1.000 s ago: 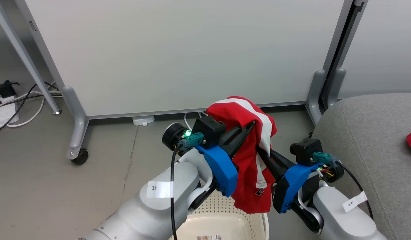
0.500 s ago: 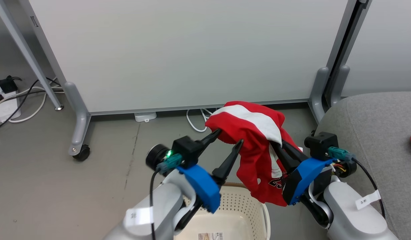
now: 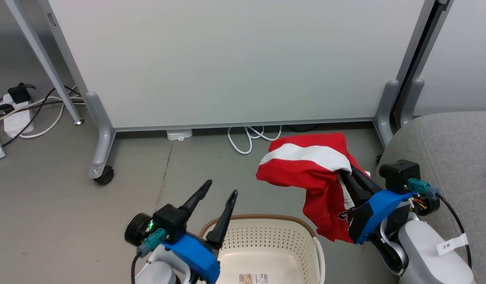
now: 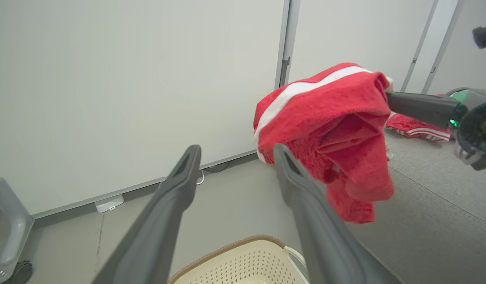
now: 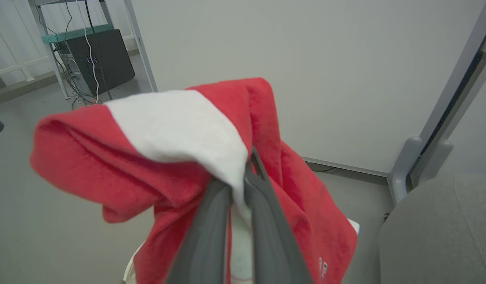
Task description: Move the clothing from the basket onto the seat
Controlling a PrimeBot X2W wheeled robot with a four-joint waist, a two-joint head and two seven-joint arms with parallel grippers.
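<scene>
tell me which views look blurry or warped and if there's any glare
head view: sharp, evenly lit, no glare; left wrist view: the open left gripper looms large and soft near the lens; right wrist view: the red garment is blurred up close, and the panel frame leans from the wide lens

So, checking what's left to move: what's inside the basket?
In the basket, the head view shows a bare cream floor with only a paper label. The left gripper covers its left corner, and its near end is cut off.
</scene>
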